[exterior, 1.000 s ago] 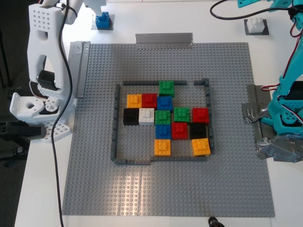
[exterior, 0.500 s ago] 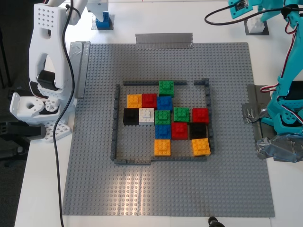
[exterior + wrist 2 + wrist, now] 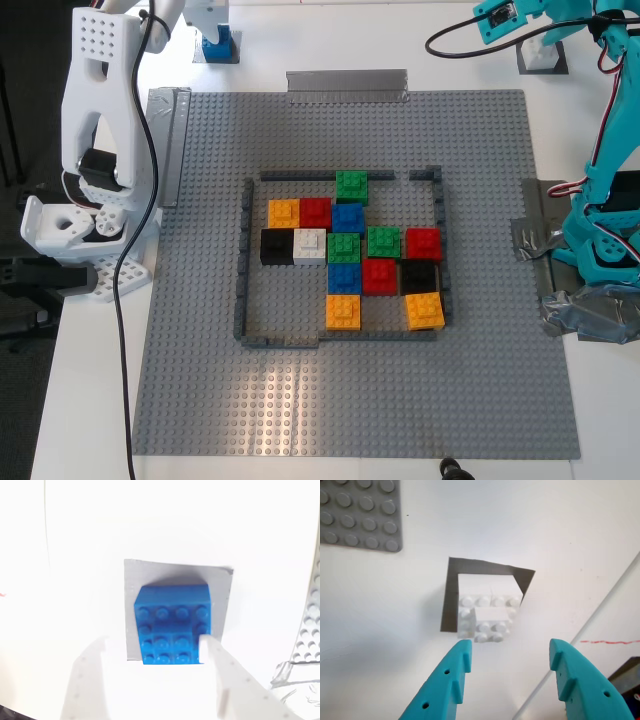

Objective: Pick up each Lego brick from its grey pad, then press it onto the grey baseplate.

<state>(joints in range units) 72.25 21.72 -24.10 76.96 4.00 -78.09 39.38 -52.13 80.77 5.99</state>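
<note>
First wrist view: my first gripper (image 3: 510, 672) spread wide, both teal fingers short of the white brick (image 3: 487, 612), nothing pinched yet. Gap set wider than the brick's top, probably so the fingers can drop past its 2 sides without nudging it. Brick seated on its dark grey pad (image 3: 451, 597), pad lying on bare white table, a corner of the grey baseplate (image 3: 360, 515) off to one side.

Second wrist view: my second gripper (image 3: 155, 682) likewise spread, white fingers straddling the blue brick (image 3: 172, 625), 1 fingertip (image 3: 207, 647) already overlapping the brick's edge in the picture; contact hard to confirm. Blue brick centred on its own grey pad (image 3: 131, 605), presumably a fixed pick-up spot.

Exterior view: teal arm over the pad at the exterior view's upper right, white arm over the blue brick (image 3: 218, 42) at its upper left, both pads off the baseplate (image 3: 200, 380). Low dark frame (image 3: 243, 260) around the plate's middle holding 14 coloured bricks, with open studs left inside for the 2 still to be pressed down.
</note>
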